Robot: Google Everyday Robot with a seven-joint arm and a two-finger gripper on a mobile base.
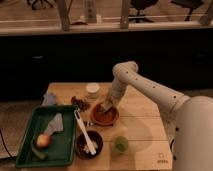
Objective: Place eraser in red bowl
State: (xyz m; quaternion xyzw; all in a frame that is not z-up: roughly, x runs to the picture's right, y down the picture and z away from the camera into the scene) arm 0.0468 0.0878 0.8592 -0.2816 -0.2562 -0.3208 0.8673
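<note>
The red bowl (114, 119) stands on the wooden table, just right of the middle. My gripper (105, 107) reaches down at a slant into the bowl's back half, low over its inside. A small pale grey patch at the gripper's tip may be the eraser (104, 106). I cannot tell whether it is held or lying in the bowl. The white arm reaches in from the right.
A green tray (27, 152) at the front left holds an apple (44, 140) and a grey object (56, 123). A dark brown bowl (95, 147) with a white-handled utensil (82, 129) sits in front of the red bowl. A green cup (119, 144), a white cup (92, 89) and a blue cloth (49, 99) stand around.
</note>
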